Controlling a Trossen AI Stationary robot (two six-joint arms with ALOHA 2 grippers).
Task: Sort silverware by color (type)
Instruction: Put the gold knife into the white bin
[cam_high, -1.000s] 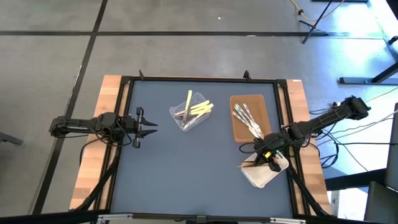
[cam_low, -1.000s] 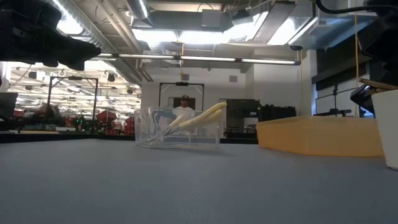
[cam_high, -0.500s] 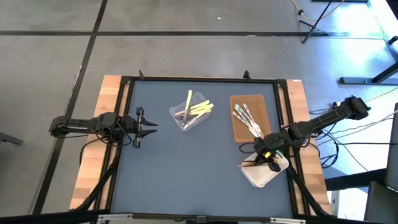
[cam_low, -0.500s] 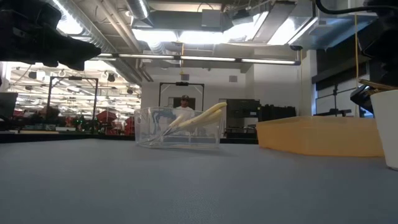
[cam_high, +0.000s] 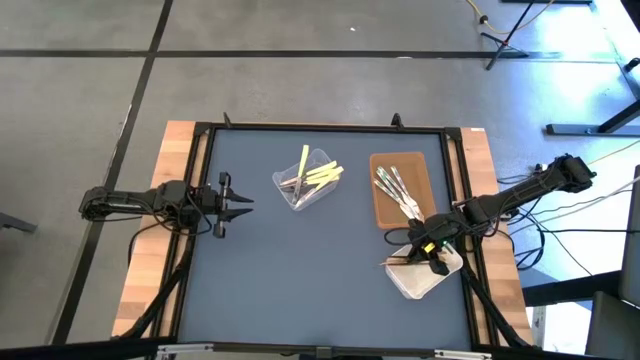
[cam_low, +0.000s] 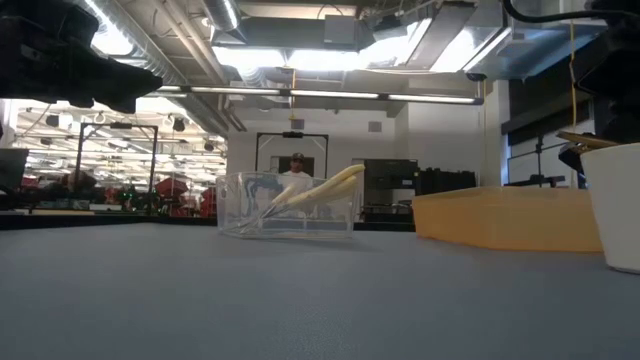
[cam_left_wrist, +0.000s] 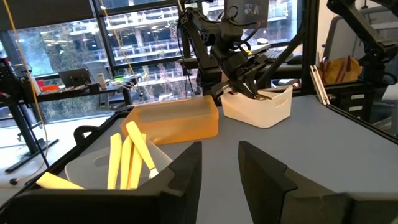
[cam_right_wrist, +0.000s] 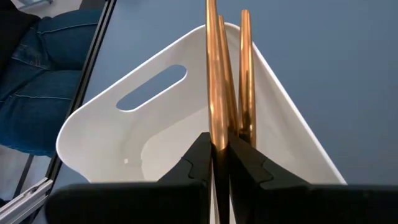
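My right gripper (cam_high: 428, 258) hangs over the white tray (cam_high: 415, 288) at the table's right and is shut on an orange-brown utensil (cam_right_wrist: 212, 74). Two more orange-brown utensils (cam_right_wrist: 245, 74) lie in that tray, leaning on its rim. Silver utensils (cam_high: 397, 192) lie on the brown tray (cam_high: 400, 165). Pale yellow utensils (cam_high: 322, 175) and a few others stand in the clear tub (cam_high: 322, 195). My left gripper (cam_high: 235, 205) waits open at the left edge, pointing level across the table. My right gripper pinches the orange-brown utensil near its end (cam_right_wrist: 215, 134) between the two fingers. The fingers slant down toward the table's left and lie along the stick. The stick runs out ahead of them, over the white tray's rim (cam_right_wrist: 217, 28), its free end (cam_high: 390, 263) past the tray.
The clear tub (cam_low: 285, 205) stands mid-table toward the far side, and the brown tray (cam_low: 510, 220) is to its right. Bare blue mat (cam_high: 300, 270) fills the near and left parts. A person's jeans (cam_right_wrist: 37, 68) show beyond the table's near edge.
In the low view the white tray has shifted a little toward the table's left. The held utensil above it lies flatter than before. My right gripper has stayed shut on it, and my left arm has kept still.
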